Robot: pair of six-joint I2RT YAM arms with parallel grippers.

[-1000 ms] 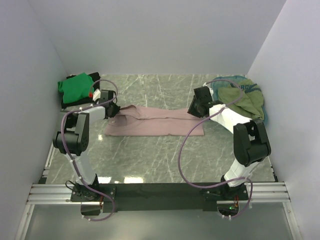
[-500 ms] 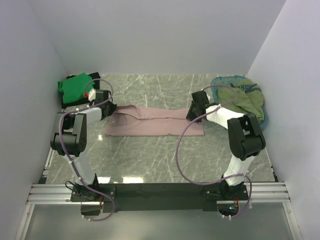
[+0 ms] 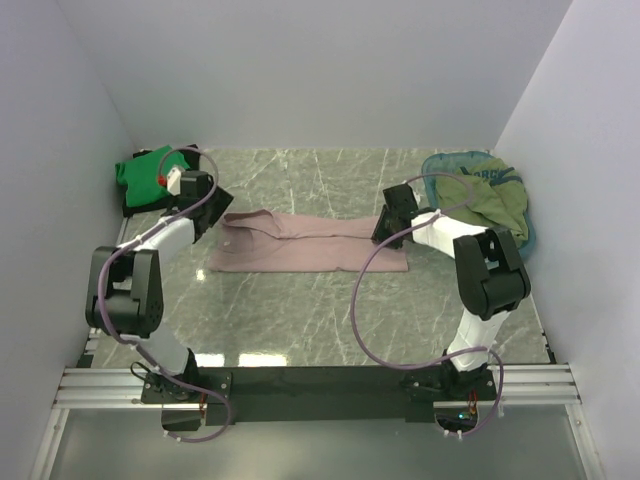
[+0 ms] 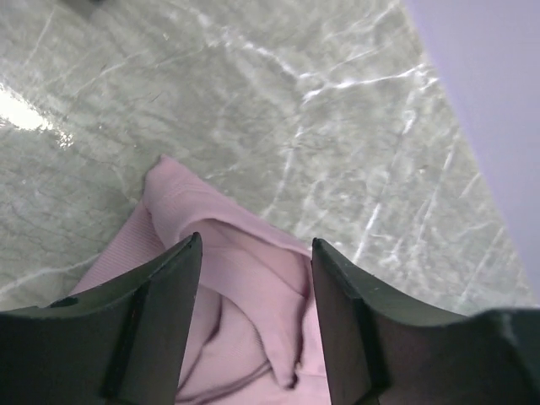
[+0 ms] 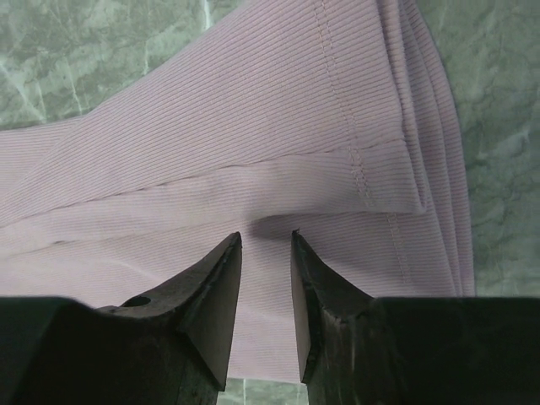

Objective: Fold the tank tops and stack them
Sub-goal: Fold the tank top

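While the dusty pink tank top [image 3: 310,242] lies flat on the counter [image 3: 300,310], the left jaws stand wide apart over its strap end, empty; the right jaws, narrowly parted above its hem, seem to grip nothing.

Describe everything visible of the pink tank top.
The pink tank top is ribbed knit, folded lengthwise into a long strip lying flat on the marble table, straps leftward, stitched hem rightward. The left claw hangs open over the strap end; the right claw, slightly open, over the layered hem.

Pink ribbed top [image 3: 310,243], probably olive top [image 3: 482,203]
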